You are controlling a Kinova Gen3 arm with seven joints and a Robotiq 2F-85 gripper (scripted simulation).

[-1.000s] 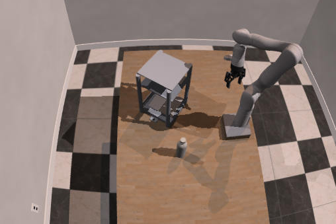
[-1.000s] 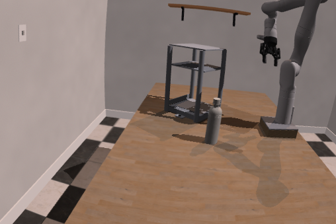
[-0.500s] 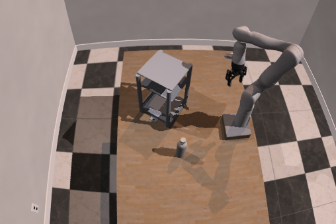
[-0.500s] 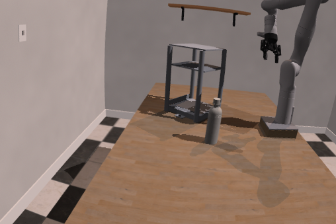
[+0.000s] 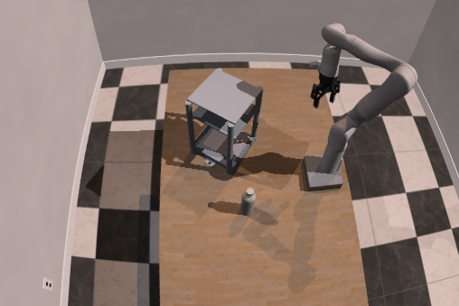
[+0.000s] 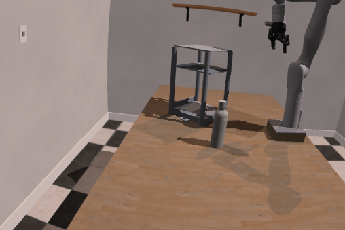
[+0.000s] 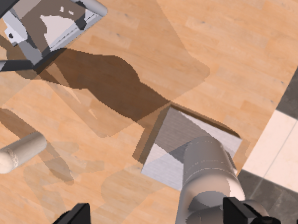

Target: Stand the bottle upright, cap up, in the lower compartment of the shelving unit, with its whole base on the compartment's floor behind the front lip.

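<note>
A grey bottle [image 5: 248,201] [image 6: 219,125] stands upright, cap up, on the wooden table top in front of the shelving unit; it also shows at the left edge of the wrist view [image 7: 20,151]. The grey shelving unit [image 5: 224,92] [image 6: 202,49] stands further back, with an empty lower compartment. My gripper [image 5: 325,94] [image 6: 279,45] is open and empty. It hangs high in the air, to the right of the shelving unit and far from the bottle. Its fingertips show dark at the bottom of the wrist view.
The arm's base block [image 5: 322,180] [image 6: 286,131] [image 7: 174,145] sits on the table's right side. A wooden wall shelf [image 6: 214,8] hangs on the back wall. The wooden table top [image 5: 253,259] [image 6: 176,188] is bordered by checkered floor [image 5: 126,187] and walls.
</note>
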